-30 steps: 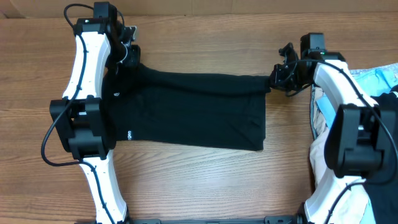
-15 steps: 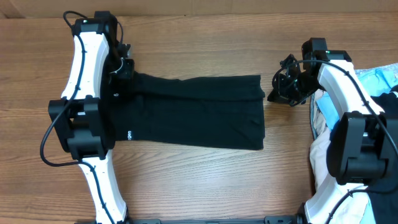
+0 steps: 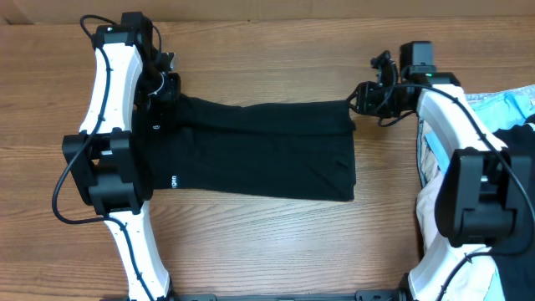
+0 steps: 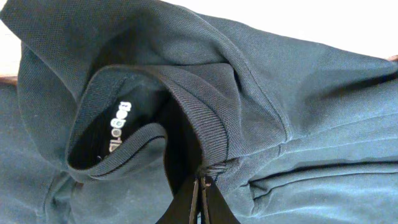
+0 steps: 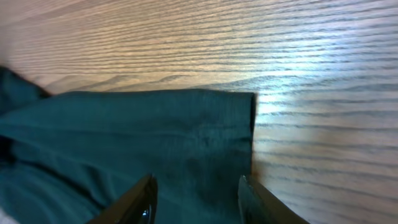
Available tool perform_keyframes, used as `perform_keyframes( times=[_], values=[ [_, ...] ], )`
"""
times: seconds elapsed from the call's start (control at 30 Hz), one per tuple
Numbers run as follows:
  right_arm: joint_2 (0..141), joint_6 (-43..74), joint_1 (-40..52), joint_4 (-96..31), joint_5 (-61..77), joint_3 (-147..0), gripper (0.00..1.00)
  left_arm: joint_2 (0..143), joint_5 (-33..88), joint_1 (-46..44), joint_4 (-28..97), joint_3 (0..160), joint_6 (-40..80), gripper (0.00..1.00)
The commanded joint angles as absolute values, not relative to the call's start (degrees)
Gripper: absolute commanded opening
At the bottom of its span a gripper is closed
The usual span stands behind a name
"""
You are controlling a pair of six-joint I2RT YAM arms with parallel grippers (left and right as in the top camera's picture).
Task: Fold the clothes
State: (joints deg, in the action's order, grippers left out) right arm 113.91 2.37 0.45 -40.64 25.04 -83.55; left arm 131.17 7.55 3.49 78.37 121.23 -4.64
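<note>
Plainly our left fingers (image 4: 199, 198) are clenched on the black T-shirt (image 3: 259, 150) beside its collar, while our right fingers (image 3: 364, 96) stand released over a hem corner. Bunched and folded on the surface (image 3: 276, 242), it looks light and limp, so we judge corners and edges the best holds.

T-shirt (image 3: 259, 150) left end under the left arm (image 3: 113, 75), neck label (image 4: 118, 127) print (partly tucked) unclear
</note>
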Motion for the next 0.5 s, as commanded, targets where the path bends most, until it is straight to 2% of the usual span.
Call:
perform_keyframes(
  times=[0.0, 0.2, 0.33, 0.47],
  values=[
    [117.5, 4.8, 2.1, -40.1, 19.9, -82.8, 0.41, 131.5, 8.9, 3.6, 78.3, 122.1, -4.3, 0.04],
    [119.7, 5.0, 2.6, -38.7, 19.0, -82.7, 0.39, 131.5, 8.9, 3.6, 78.1, 122.1, -4.3, 0.04],
    [119.7, 5.0, 2.6, -37.8, 18.4, -82.5, 0.49, 131.5, 8.8, 3.6, 78.1, 122.1, -4.3, 0.04],
    [119.7, 6.2, 2.6, -35.8, 18.4, -81.1, 0.5, 131.5, 8.8, 3.6, 78.1, 122.1, -4.3, 0.04]
  ],
)
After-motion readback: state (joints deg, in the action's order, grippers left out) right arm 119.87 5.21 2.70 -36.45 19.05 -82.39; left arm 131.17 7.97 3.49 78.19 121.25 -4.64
